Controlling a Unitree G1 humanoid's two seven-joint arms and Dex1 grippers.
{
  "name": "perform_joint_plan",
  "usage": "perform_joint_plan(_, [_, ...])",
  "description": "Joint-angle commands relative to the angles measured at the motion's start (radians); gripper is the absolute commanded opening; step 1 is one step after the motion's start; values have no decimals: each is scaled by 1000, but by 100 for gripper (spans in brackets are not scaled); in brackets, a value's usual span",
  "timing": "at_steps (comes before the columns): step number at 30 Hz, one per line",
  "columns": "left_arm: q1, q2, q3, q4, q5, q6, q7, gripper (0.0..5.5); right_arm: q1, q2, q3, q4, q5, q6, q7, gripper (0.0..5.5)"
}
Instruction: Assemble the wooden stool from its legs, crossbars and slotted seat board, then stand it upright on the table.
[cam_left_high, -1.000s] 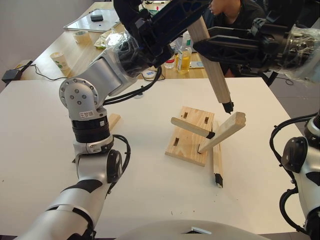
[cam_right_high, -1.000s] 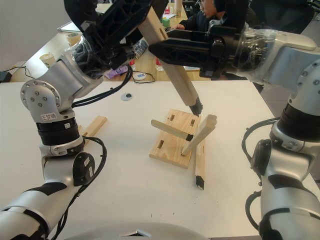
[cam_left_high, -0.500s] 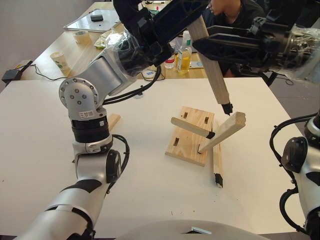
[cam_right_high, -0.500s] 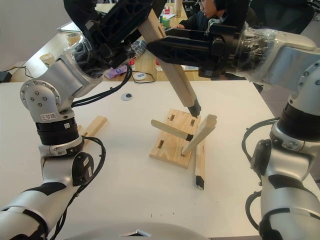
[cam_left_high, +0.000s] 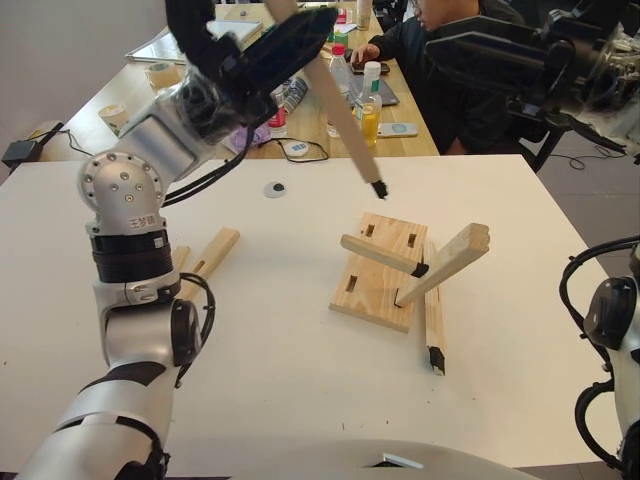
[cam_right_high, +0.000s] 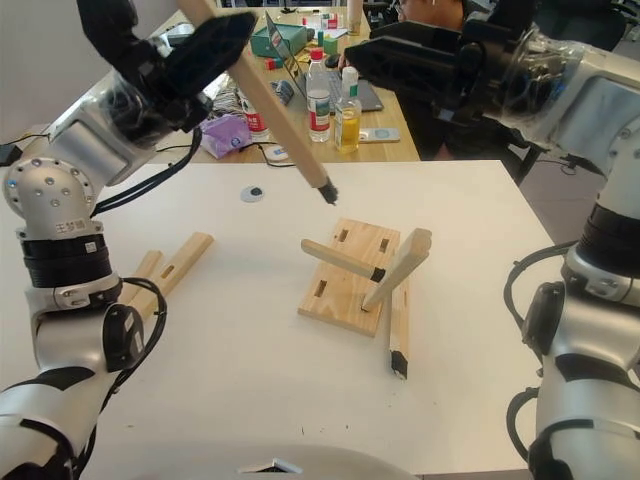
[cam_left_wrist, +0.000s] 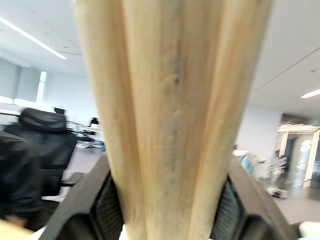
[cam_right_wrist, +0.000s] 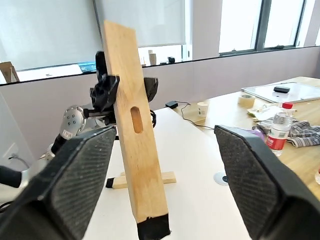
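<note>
White table (cam_left_high: 300, 400), seat board (cam_left_high: 375, 280) at centre, second leg (cam_left_high: 445, 262) leaning in it. Left gripper (cam_left_high: 300, 35) raised at 11 o'clock, clamped on a leg (cam_left_high: 345, 125) pointing tip-down. Right gripper (cam_left_high: 445, 55) high at 1 o'clock, jaws wide apart.

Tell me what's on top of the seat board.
A tilted leg rests its lower end on the seat board, a crossbar jutting from it above the board. Whether that end sits in a slot is hidden.
</note>
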Motion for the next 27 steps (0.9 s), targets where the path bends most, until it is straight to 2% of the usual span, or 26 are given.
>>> perform_joint_plan(1, [88, 47, -9, 108, 148, -142, -105, 204, -15, -25, 19, 69, -67, -45, 32, 362])
perform_joint_plan(7, [268, -7, 18, 215, 249, -318, -206, 204, -61, -25, 55, 198, -167, -99, 110, 362])
perform_joint_plan(14, [486, -139, 54, 179, 234, -386, -188, 204, -149, -15, 127, 361, -281, -146, 234, 362])
perform_joint_plan(19, [508, -223, 104, 143, 169, -382, -140, 204, -179, -4, 159, 422, -341, -170, 299, 362])
perform_joint_plan(27, [525, -305, 11, 195, 253, -425, -169, 204, -181, 10, 160, 458, -388, -190, 342, 362])
